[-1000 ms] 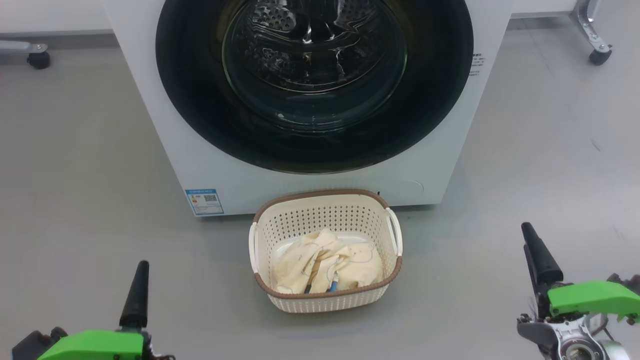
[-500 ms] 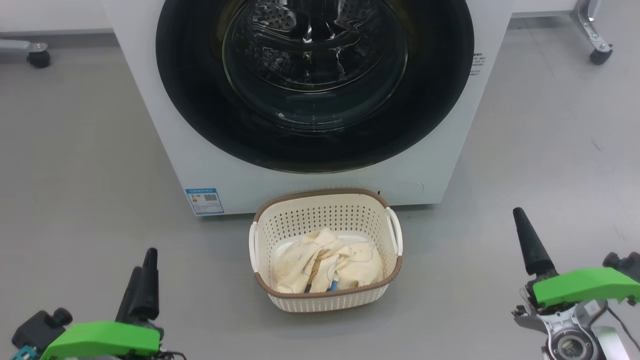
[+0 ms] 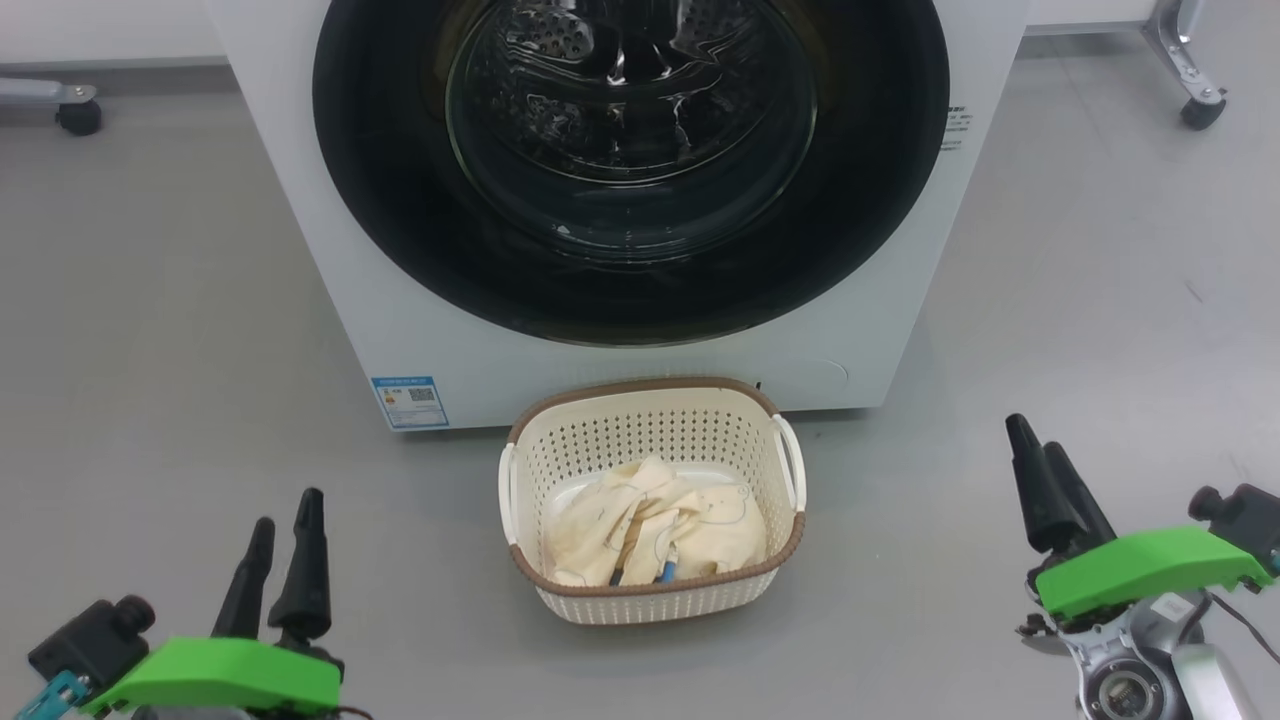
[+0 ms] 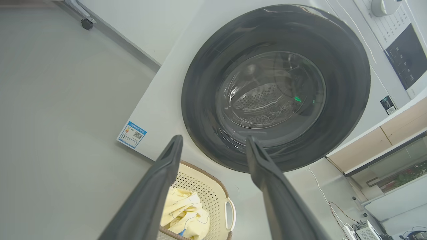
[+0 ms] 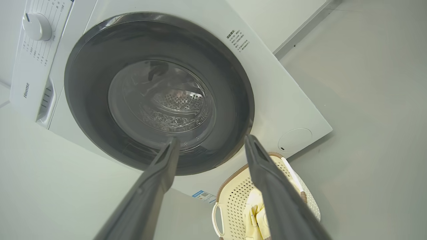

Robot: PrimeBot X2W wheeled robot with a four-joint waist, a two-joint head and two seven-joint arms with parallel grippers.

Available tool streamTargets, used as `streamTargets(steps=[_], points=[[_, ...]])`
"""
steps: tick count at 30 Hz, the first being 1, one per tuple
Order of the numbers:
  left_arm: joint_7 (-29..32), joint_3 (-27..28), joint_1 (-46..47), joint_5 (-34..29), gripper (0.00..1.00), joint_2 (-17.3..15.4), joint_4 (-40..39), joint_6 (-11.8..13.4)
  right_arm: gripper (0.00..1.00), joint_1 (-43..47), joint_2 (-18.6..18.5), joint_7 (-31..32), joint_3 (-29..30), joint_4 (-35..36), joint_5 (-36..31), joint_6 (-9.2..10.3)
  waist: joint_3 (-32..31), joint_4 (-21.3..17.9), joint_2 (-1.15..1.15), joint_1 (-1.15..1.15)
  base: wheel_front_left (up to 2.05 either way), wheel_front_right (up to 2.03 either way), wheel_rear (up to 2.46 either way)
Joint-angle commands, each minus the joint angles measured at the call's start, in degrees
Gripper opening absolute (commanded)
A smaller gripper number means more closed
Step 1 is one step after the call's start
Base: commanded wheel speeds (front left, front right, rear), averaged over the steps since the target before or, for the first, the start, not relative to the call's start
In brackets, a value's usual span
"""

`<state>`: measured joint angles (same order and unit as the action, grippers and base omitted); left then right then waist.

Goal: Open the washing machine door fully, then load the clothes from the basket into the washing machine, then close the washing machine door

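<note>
**Desk:** What does the frame show?

**Operator:** My left gripper [image 3: 287, 510] and right gripper [image 3: 1032, 434] hover low, both claws spread wide and empty. They sit either side of the basket [image 3: 640, 385], which stands just in front of the washing machine [image 3: 300, 250]. The washing machine door [image 3: 630, 150] is shut flush.

**Desk:** How will that door handle?

**Operator:** Rigid, hinged and glossy, by my judgement. Fingers would slide on the black face, so I want its outer rim. I cannot make out a handle, nor which side it swings from.

**Desk:** And the laundry?

**Operator:** The clothes [image 3: 655, 535] lie heaped on the basket's bottom, toward its near wall. They look light, limp and easily snagged. I'd pinch the raised fold atop the heap and expect trailing ends.
</note>
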<state>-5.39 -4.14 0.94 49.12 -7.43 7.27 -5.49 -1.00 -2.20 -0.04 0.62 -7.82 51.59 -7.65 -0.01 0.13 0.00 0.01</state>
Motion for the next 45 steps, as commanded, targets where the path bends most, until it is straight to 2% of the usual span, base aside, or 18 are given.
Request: streamTargets(steps=[1,45], points=[[-0.81,0.93,2.98,-1.88,1.00,-1.60,-2.56,0.21,1.00,-3.64,-0.52,-0.18,-0.66,2.61,-1.87,0.10,-0.01,0.02,0.00,0.00,0.00,0.00,0.00],[-7.13,-3.88,3.35,-30.44,1.00,-7.17,-3.93,5.96,1.00,-3.98,-0.59,-2.21,0.16,4.66,-31.34,0.15,0.83,0.26,0.00,-0.01,0.00,0.00,0.00]])
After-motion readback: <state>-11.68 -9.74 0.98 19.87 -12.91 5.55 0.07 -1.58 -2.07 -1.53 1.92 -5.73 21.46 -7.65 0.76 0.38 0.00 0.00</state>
